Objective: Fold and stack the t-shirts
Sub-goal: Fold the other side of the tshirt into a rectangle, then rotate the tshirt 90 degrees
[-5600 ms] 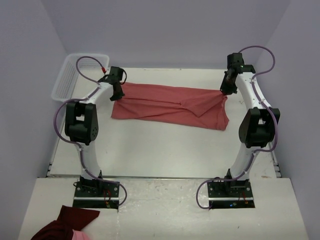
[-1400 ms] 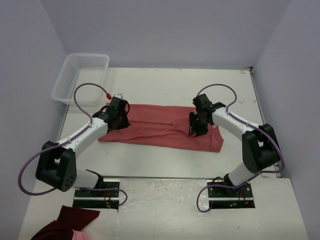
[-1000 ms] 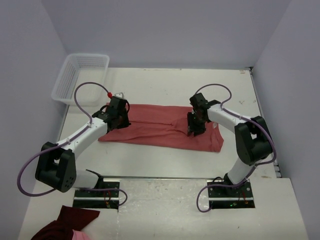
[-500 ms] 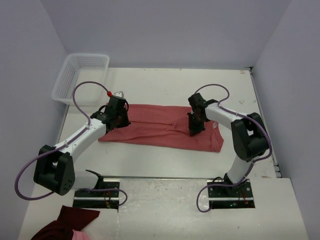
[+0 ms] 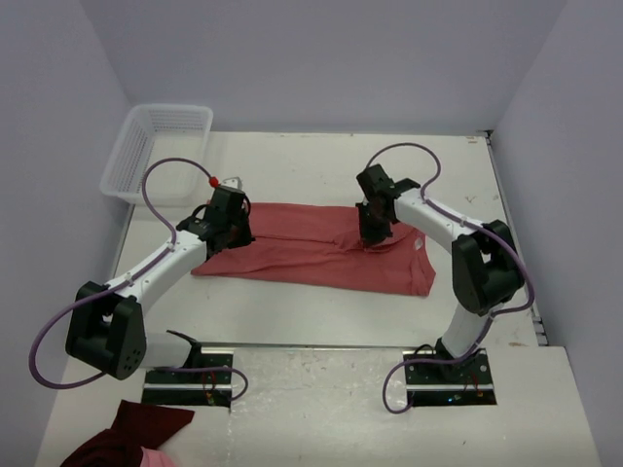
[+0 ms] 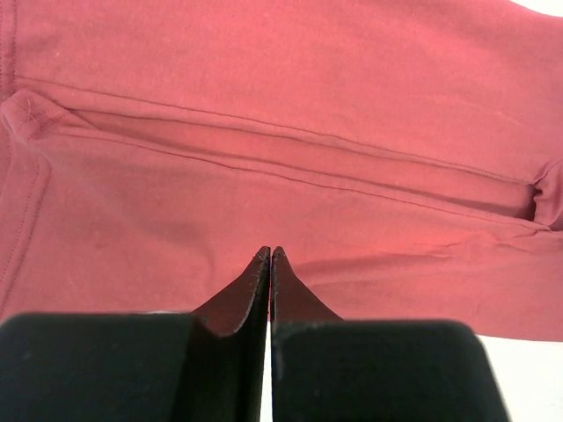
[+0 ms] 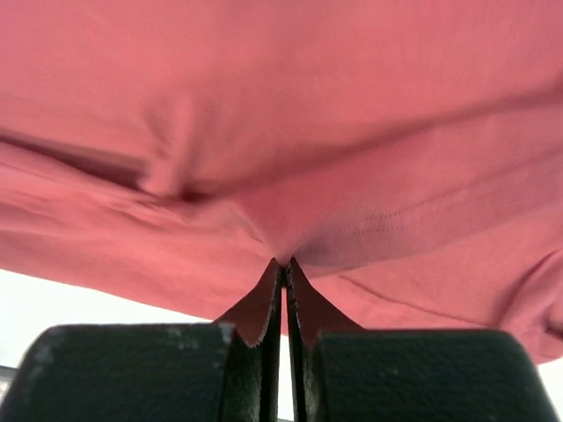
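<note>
1 t-shirt (image 5: 292, 248) — pinched mid-right by right gripper (image 7: 283, 262), under closed left gripper (image 6: 268, 253).

Matt, soft knit-cloth t-shirt (image 5: 292, 243) (raised stitched seams); above it, matt black plastic fingers (image 6: 237, 308); under it, smooth white counter (image 5: 321, 165).

Looks like a robotics lab test cell to me: bare lavender walls (image 5: 321, 58) boxing in a plain white counter (image 5: 321, 175), two arms (image 5: 156, 272) bolted to metal plates (image 5: 190, 375) at the near edge, purple cables (image 5: 156, 185) looping around, and a plastic basket (image 5: 122, 161) far left.
</note>
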`<state>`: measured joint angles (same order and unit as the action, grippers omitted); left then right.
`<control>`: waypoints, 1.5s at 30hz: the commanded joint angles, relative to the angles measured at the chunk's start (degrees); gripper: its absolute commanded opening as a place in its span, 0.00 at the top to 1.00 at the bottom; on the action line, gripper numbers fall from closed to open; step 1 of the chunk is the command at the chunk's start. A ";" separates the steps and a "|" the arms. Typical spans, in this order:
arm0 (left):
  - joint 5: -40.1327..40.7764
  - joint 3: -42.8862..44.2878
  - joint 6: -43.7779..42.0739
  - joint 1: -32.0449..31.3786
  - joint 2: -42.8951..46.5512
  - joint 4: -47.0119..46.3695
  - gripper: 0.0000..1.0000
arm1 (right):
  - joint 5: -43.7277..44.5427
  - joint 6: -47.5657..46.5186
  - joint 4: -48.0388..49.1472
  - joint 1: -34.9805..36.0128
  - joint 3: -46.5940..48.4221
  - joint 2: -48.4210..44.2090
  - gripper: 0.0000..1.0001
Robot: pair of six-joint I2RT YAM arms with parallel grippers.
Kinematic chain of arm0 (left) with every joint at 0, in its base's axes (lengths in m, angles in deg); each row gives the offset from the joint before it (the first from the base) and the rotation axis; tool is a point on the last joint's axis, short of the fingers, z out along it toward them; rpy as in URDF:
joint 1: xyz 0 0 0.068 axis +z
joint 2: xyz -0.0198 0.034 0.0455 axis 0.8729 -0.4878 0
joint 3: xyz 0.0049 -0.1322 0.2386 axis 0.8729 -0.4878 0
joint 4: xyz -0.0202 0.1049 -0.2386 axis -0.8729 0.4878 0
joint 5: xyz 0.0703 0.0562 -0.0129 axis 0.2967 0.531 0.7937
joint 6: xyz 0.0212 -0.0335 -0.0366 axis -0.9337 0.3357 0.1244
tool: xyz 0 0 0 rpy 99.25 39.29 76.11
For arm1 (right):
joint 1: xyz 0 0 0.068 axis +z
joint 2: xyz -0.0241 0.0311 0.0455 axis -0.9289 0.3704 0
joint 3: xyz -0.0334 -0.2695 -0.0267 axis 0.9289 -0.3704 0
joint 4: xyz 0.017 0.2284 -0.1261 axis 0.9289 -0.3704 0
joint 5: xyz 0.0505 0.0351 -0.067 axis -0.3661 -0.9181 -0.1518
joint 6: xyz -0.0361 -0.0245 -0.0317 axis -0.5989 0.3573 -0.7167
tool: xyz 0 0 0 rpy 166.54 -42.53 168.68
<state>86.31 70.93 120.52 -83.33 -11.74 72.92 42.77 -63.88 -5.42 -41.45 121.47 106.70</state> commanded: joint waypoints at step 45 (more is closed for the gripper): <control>-39.15 46.64 -11.94 -25.55 -55.08 -14.64 1.00 | 7.53 9.92 -9.44 5.18 -16.37 -51.24 1.00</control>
<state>46.99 113.57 110.49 -107.63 -65.10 55.35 50.42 -55.95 -12.54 -36.47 106.37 57.28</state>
